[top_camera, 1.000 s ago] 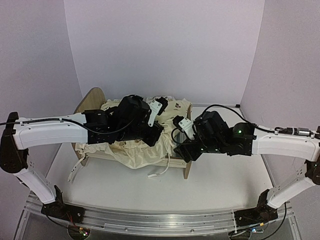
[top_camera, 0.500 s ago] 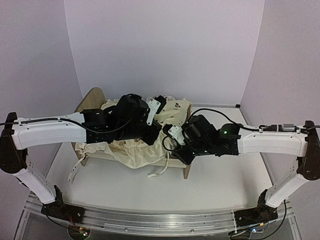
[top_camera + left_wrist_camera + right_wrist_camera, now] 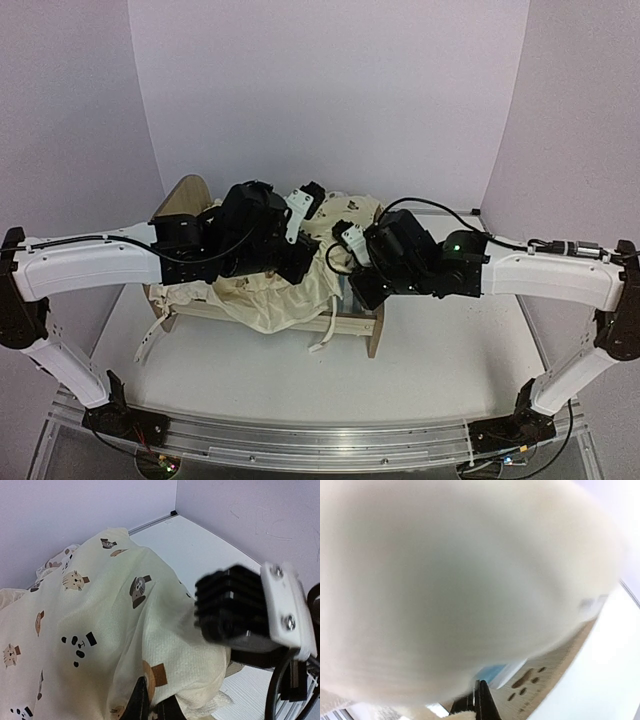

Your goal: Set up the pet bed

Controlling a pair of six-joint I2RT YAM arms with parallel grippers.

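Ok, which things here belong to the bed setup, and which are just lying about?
Job: bed; cushion, pinched by the left gripper; right gripper, shut, near the bed.
Lying about: ruffled printed cloth behind the cushion, untouched; possibly bedding too.

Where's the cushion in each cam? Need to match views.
Top external: cushion at centre, draped over the bed.
Left wrist: cushion fills the left and centre, animal print showing.
Right wrist: a blurred cream mass covers most of the frame, likely the cushion up close.
Landmark: the footboard, with paw cutouts at lower right in the right wrist view; not in the left wrist view.
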